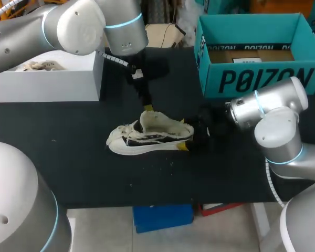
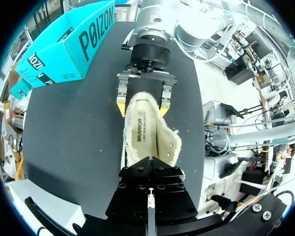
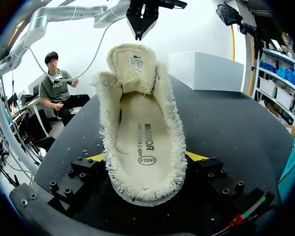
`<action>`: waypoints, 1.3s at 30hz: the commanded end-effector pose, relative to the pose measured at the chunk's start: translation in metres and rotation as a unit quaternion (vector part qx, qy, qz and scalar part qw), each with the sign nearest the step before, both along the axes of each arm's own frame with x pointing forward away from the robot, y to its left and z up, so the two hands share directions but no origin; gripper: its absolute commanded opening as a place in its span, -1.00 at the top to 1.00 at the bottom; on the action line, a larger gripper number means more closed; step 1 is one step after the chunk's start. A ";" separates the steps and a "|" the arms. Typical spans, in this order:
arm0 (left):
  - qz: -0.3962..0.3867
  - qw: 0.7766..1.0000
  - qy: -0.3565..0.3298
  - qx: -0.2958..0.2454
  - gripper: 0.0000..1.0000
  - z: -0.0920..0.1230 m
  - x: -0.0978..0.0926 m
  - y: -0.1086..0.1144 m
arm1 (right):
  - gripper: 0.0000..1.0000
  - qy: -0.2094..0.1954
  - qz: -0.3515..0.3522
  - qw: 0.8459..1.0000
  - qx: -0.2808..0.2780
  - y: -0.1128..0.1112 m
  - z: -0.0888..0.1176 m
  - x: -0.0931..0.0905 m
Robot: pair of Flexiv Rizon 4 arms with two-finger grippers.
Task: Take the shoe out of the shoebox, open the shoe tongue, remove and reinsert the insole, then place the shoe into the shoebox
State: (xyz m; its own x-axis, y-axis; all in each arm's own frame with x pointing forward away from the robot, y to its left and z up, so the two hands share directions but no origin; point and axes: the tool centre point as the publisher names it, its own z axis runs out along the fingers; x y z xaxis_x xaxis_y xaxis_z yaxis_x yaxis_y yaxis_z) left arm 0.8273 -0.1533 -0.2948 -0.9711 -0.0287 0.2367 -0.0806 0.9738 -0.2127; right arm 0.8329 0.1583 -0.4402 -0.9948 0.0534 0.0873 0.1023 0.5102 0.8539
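Black table (image 1: 68,157) is carrying the cream shoe (image 1: 147,137) near its middle, sole down and out of the teal shoebox (image 1: 262,79), which is sitting well apart at the far right. The right gripper (image 1: 184,134) is clamping the heel, its yellow tips spread wide and pressing on both sides. The tongue (image 3: 132,61) is standing upright, and the insole (image 3: 142,142) is lying flat inside the shoe. The left gripper (image 1: 147,108) is hanging just above the tongue's top edge with its fingers pressed together. A white box (image 1: 47,84) is sitting at the far left.
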 end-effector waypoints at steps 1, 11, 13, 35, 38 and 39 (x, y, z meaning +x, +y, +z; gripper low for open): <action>-0.015 0.999 0.017 0.027 1.00 0.002 0.006 -0.011 | 1.00 0.000 -0.001 1.000 0.000 0.001 -0.002 0.001; -0.019 0.999 0.041 0.030 1.00 -0.024 0.005 -0.016 | 1.00 0.000 -0.001 1.000 0.000 0.001 -0.002 0.001; -0.020 0.998 0.044 0.033 1.00 -0.028 0.005 -0.019 | 1.00 0.000 -0.001 1.000 0.000 0.001 -0.002 0.001; -0.026 0.995 0.065 0.067 1.00 -0.074 -0.014 -0.040 | 1.00 0.000 -0.001 1.000 0.000 0.001 -0.002 0.001; -0.023 0.995 0.068 0.065 1.00 -0.080 -0.018 -0.041 | 1.00 0.000 -0.001 1.000 0.000 0.001 -0.002 0.001; -0.021 0.995 0.068 0.066 1.00 -0.081 -0.020 -0.042 | 1.00 0.000 -0.001 1.000 0.000 0.001 -0.002 0.001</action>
State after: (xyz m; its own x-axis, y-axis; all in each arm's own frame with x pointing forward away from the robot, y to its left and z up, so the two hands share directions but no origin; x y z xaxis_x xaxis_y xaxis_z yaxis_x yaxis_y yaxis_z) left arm 0.8107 -0.1934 -0.3693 -0.9303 -0.0252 0.3660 -0.0542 0.9961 -0.0691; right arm 0.8329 0.1583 -0.4402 -0.9947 0.0535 0.0873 0.1023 0.5102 0.8539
